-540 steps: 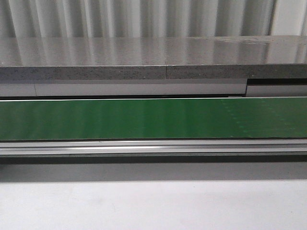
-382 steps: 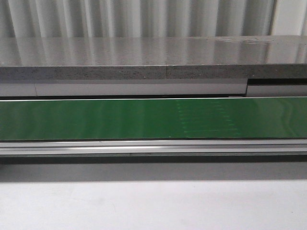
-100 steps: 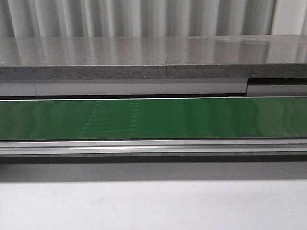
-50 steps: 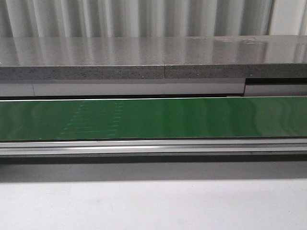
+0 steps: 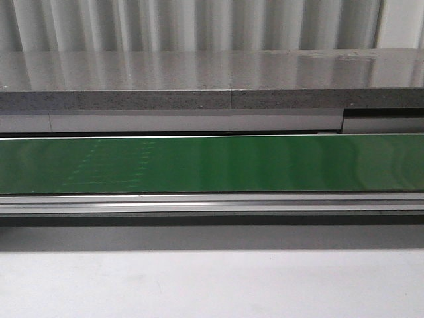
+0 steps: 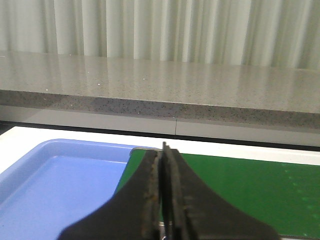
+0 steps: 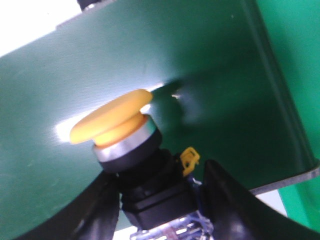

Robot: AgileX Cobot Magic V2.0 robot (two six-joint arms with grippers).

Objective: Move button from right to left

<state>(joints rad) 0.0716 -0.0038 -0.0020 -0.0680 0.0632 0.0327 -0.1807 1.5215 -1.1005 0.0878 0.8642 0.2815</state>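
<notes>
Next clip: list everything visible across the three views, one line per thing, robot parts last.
button: one, yellow-orange mushroom cap, silver ring, black body; between the right hand's fingers, above the green belt.
conveyor belt: one, green; runs across the front view, also seen in both wrist views.
tray: one, light blue; at the belt's end, in the left wrist view.
stone counter: one, speckled grey; behind the belt.
curtain: one, pale, pleated; behind the counter.
table surface: one, white; in front of the belt.
left hand: one, black; shut, holding nothing.
right hand: one, black; shut on the button.
</notes>
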